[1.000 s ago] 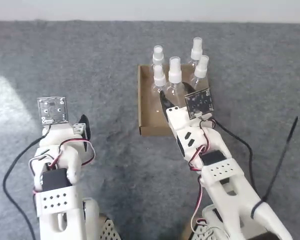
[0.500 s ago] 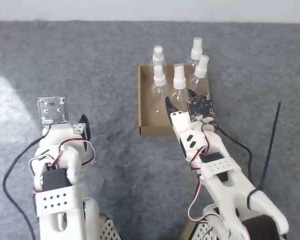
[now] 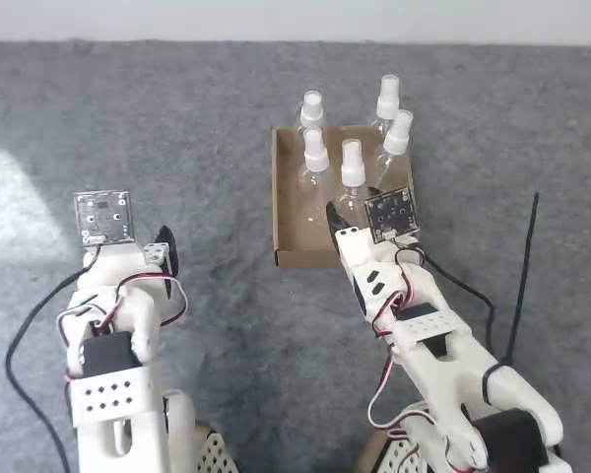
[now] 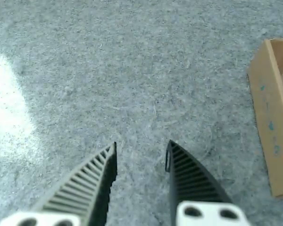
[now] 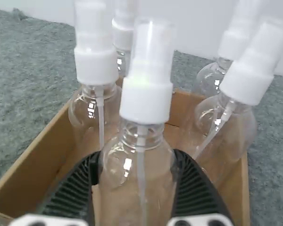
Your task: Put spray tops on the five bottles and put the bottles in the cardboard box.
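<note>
Five clear bottles with white spray tops stand at the cardboard box (image 3: 288, 212). My right gripper (image 3: 353, 205) (image 5: 137, 165) is shut on the middle bottle (image 3: 352, 169) (image 5: 140, 155), which stands upright inside the box. Two more bottles (image 3: 316, 158) (image 3: 396, 138) stand in the box on either side of it. The last two bottles (image 3: 312, 106) (image 3: 387, 97) are at the box's far wall; I cannot tell whether they are inside or behind it. My left gripper (image 4: 141, 150) (image 3: 164, 252) hangs open over bare carpet, well to the left of the box (image 4: 273, 122).
Grey carpet (image 3: 197, 148) covers the whole table around the box. A black cable (image 3: 517, 315) sticks up beside the right arm. A bright patch of light (image 3: 5, 197) lies at the far left.
The right arm has moved down, lowering the held bottle into the box. The left arm has stayed still.
</note>
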Available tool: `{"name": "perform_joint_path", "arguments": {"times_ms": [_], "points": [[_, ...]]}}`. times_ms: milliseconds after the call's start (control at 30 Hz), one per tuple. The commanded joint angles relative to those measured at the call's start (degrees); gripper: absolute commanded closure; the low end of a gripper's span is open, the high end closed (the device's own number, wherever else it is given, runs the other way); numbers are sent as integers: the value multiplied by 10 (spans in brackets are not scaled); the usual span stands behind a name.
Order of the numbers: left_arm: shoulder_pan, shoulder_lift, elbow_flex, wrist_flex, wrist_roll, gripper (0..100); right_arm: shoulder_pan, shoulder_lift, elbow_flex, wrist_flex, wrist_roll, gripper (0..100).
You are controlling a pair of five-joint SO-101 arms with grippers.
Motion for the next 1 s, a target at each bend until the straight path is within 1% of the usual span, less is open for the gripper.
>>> {"name": "perform_joint_path", "arguments": {"times_ms": [0,400,467,600,667,733,967], "points": [[0,-8,-4,-18,6,848,3,-2,2,-14,8,989],[0,-8,-4,-18,6,848,2,-7,24,-14,8,983],[0,-8,-4,-18,6,848,2,-7,24,-14,8,943],[0,-8,-4,-18,6,848,2,-7,24,-14,8,809],[0,-8,-4,-18,6,848,2,-7,24,-14,9,761],[0,-8,-4,-18,6,848,2,-7,22,-14,9,744],[0,-8,-4,-18,6,848,1,-7,19,-14,9,742]]}}
